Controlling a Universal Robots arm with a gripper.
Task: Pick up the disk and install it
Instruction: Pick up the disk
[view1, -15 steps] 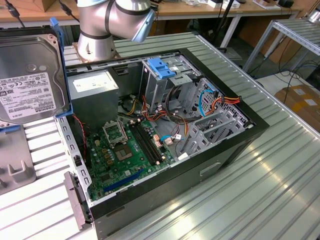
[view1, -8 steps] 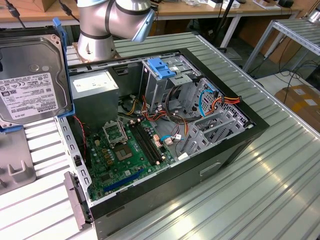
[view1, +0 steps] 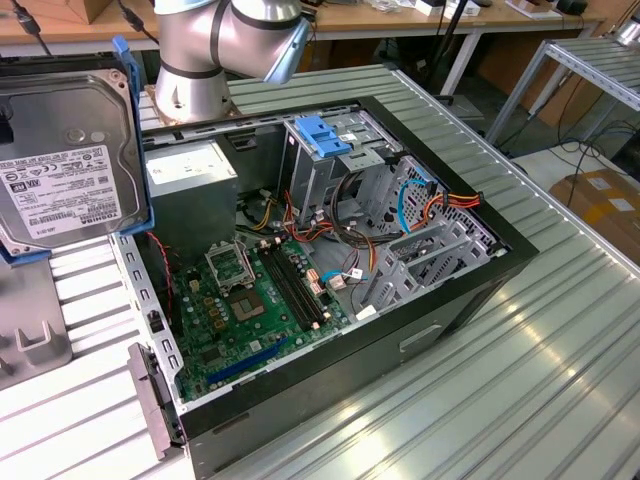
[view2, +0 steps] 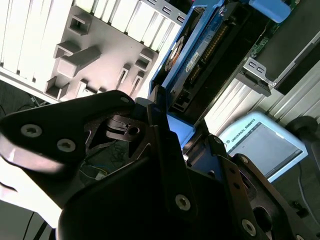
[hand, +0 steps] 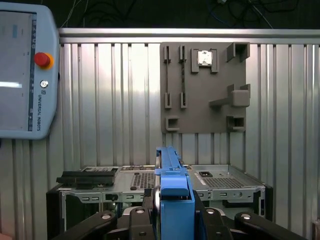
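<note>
Disk (view1: 65, 165) is hanging in the air at the exterior view's left, nearly upright with its label face showing. It is sitting above the grey plate (view1: 30, 345) and just outside the corner of the open case (view1: 470, 290). In the first wrist view the gripper (hand: 172, 212) is closing on the disk's blue rail, one finger on each side, so it is carrying the disk edge-on.

Judging by its metal body, the disk is handling as a stiff, dense load for its size. The bare faces are looking smooth and likely slippery, while the plastic rails are probably giving a little under pressure. It is also likely sensitive to knocks. A hold on one rail, as here, is looking sound, since it is keeping the fingers off the connector end and the flat faces.

Further right, the arm (view1: 200, 50) is standing behind the case. Inside the case the motherboard (view1: 250, 300) is lying flat. Beyond it the drive bay (view1: 320, 175) is standing with a blue bracket (view1: 325, 135) on top. The ribbed table (view1: 560, 350) is stretching away to the right.
</note>
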